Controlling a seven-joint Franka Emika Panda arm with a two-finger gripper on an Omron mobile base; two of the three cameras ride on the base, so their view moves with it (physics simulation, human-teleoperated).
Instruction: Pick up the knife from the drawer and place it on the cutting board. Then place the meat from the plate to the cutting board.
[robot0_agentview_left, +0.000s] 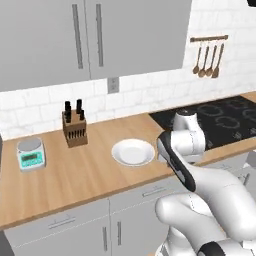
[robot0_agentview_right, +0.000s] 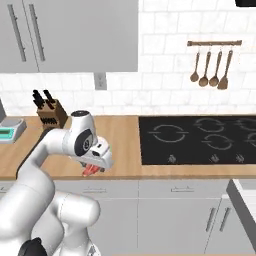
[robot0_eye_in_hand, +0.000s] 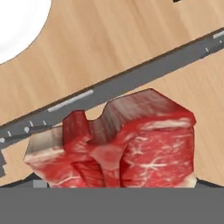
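Note:
The meat (robot0_eye_in_hand: 131, 140), a red slab with pale streaks, looms large at the bottom of the hand view and hides the fingertips. From the right base view, my gripper (robot0_agentview_right: 92, 169) points down over the counter's front edge with the meat (robot0_agentview_right: 90, 171) between its jaws, lifted off the wood. The white plate (robot0_agentview_left: 133, 152) lies empty on the counter just left of my arm, and its rim (robot0_eye_in_hand: 17, 26) shows in the hand view's top left corner. The knife and the cutting board are out of view.
A knife block (robot0_agentview_left: 75, 127) with black handles and a small scale (robot0_agentview_left: 31, 154) stand at the back left of the wooden counter (robot0_agentview_left: 75, 175). The black cooktop (robot0_agentview_right: 200, 140) lies to the right. Grey drawer fronts (robot0_agentview_right: 170, 190) run below the counter edge.

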